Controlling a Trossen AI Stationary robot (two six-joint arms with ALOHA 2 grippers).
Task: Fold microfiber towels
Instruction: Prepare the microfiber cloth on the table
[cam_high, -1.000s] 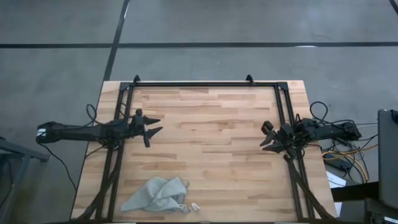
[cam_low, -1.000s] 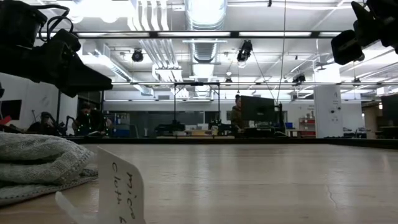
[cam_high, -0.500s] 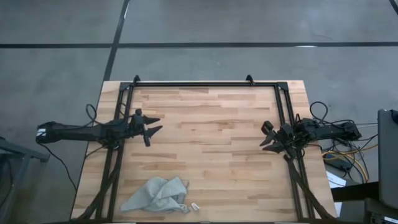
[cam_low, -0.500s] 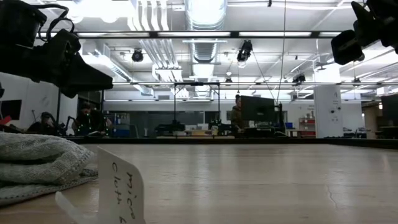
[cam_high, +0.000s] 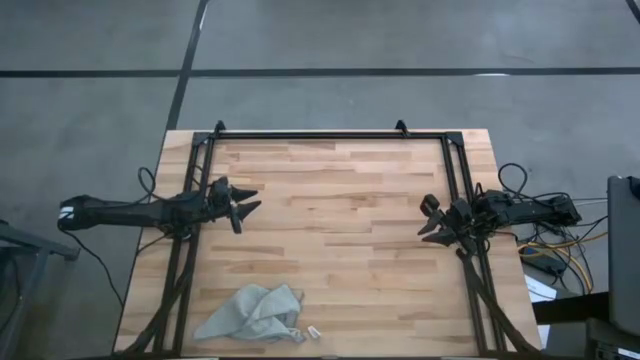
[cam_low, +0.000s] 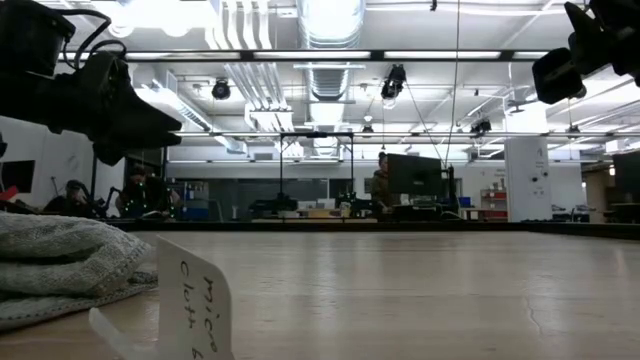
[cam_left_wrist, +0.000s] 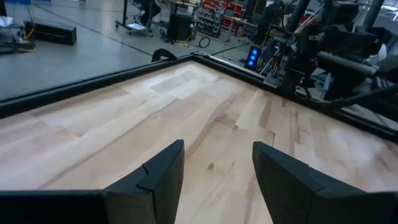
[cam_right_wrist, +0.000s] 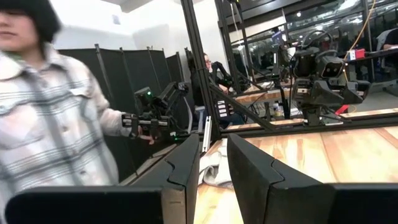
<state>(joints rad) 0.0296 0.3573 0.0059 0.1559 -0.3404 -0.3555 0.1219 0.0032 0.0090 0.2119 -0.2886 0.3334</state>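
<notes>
The left gripper (cam_high: 246, 204) has turned a little at the wrist in the last second, but it has stayed above the left side of the tabletop (cam_high: 340, 210). Its jaws are open and hold nothing. This small turn looks like a first orienting before the arm goes to the cloth, so folding is judged not yet begun.

The microfiber towel (cam_high: 250, 313) lies crumpled in a heap near the front left corner of the tabletop, well apart from both grippers. The right gripper (cam_high: 432, 226) waits at the right side, jaws open and empty.

A small white label card (cam_high: 313, 330) with handwriting stands just beside the towel. A person in a plaid shirt (cam_right_wrist: 59, 118) stands beyond the table. The wood between the left gripper and the towel is bare.
</notes>
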